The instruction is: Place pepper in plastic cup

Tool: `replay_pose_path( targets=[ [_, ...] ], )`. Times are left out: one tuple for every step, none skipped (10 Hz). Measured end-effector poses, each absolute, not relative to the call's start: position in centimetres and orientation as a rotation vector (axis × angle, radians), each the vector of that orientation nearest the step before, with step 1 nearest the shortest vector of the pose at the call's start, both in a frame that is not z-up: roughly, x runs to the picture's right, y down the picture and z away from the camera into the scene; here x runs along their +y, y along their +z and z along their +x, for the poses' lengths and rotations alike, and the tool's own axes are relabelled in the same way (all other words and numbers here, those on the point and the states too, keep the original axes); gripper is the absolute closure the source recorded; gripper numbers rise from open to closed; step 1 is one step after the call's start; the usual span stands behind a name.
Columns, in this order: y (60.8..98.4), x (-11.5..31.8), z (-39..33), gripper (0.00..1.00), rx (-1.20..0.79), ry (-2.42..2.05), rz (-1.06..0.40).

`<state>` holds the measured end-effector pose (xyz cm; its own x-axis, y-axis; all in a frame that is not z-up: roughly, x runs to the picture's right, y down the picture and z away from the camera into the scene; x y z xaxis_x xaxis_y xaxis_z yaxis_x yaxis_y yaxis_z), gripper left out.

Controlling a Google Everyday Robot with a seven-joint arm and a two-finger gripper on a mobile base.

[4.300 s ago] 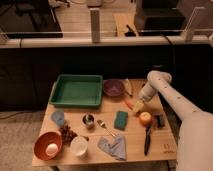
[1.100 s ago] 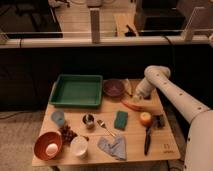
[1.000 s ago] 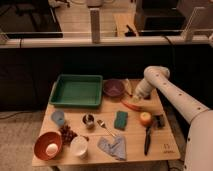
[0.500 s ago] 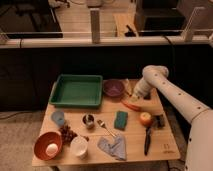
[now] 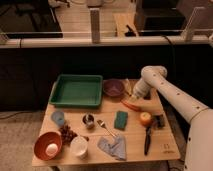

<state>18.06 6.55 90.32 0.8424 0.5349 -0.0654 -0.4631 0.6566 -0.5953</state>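
Camera view, the only view. Slatted wooden worktop [image 5: 165,146] carrying all items.

Small slim orange-red pepper [image 5: 131,105]: lying flat toward the right rear of the worktop, just in front of a dark purple bowl [image 5: 113,88] and behind a green rectangular sponge [image 5: 120,120]. Round orange fruit [image 5: 145,118] to its front right, apart from it.

White arm's gripper [image 5: 134,98]: poised directly over the pepper, a little above it, not touching. Cannot tell whether closed or spread.

Small light-blue translucent plastic cup [image 5: 58,118]: upright near the left edge, just in front of a green plastic tray [image 5: 76,91], well apart from the pepper. Small shiny metal cup [image 5: 89,120] to its right; wider white cup [image 5: 78,146] nearer the front. Contents of the blue cup not confirmed.

Assessment: judged to be at the pick-up stage; pepper not yet in the cup.

Handling: expected light and fairly firm, with smooth waxy skin, so liable to slip or roll. Tapered, so likely to squirt free if pinched near the tip. Recommend taking hold across the thicker middle, square to the long axis, with modest pressure.

Transfer: long carry leftward across the worktop, past sponge and metal cup. Cup judged light, narrow-mouthed and easily tipped; recommend lowering tip-first and releasing low.
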Motion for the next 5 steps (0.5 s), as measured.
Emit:
replay_pose_path(
  targets=[
    [90.55, 6.75, 17.87, 0.5, -0.114, 0.554, -0.642],
    [90.77, 7.01, 17.76, 0.39, -0.106, 0.54, -0.643],
    [90.88, 7.16, 17.86, 0.28, -0.095, 0.529, -0.641],
    [90.91, 7.23, 17.91, 0.22, -0.088, 0.524, -0.641],
    [90.9, 7.31, 17.87, 0.2, -0.085, 0.518, -0.641]
  ],
)
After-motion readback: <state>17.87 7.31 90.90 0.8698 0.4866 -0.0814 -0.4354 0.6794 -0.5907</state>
